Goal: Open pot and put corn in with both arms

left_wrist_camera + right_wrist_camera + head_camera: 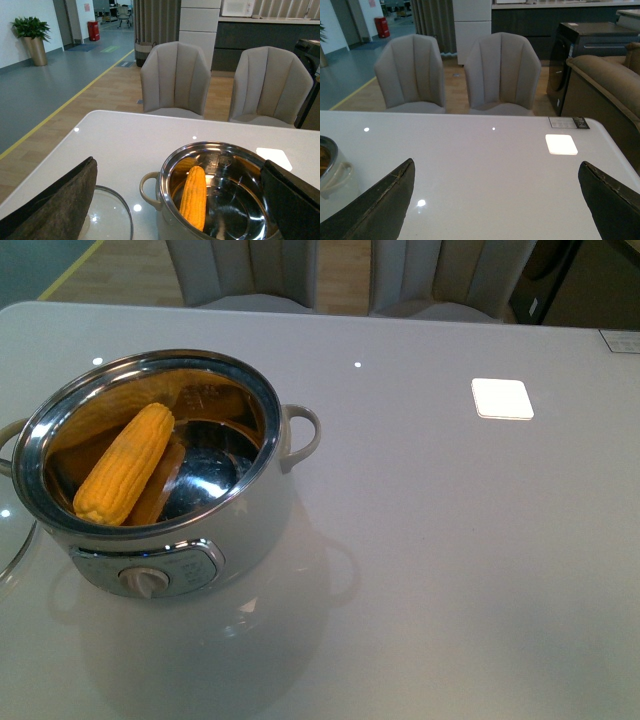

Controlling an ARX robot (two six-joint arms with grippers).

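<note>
The white pot (250, 530) stands open at the left of the table, its knob panel facing me. The yellow corn (125, 463) leans inside it against the steel wall. The left wrist view shows the pot (150, 186) with the corn (194, 196) in it. The glass lid (111, 215) lies on the table beside the pot; its rim shows at the left edge of the front view (12, 558). My left gripper (180, 210) is open, pulled back, its fingers wide apart. My right gripper (495, 205) is open over bare table; the pot's handle (337, 175) shows at the edge. Neither arm shows in the front view.
A white square (502, 398) of reflected light shows on the table to the right of the pot. Two grey chairs (175, 80) stand behind the table's far edge. A label (622, 340) sits at the far right corner.
</note>
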